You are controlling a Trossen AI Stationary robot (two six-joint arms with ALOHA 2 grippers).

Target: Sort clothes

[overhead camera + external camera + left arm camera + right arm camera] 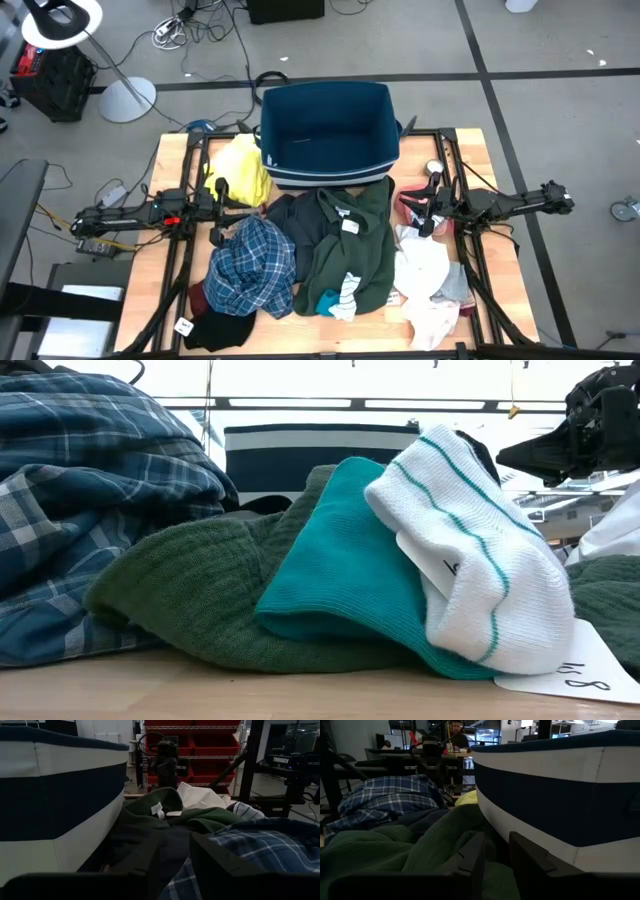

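The clothes lie heaped on the table in front of the navy bin (325,135). They are a yellow garment (240,170), a blue plaid shirt (250,265), a dark green garment (350,245), white (420,268), pink (432,322), maroon (198,296) and black (215,330) pieces. A teal sock (340,560) and a white striped sock (470,550) rest on the green garment's near edge. My left gripper (228,205) is by the yellow garment, slightly open and empty (175,870). My right gripper (420,205) is at the heap's right side, slightly open and empty (497,865).
The bin stands at the table's far middle, open end up, its striped wall close beside both grippers (60,805) (560,795). White tags (570,675) lie among the clothes. Bare wood shows at the table's left (160,260) and far right (470,150).
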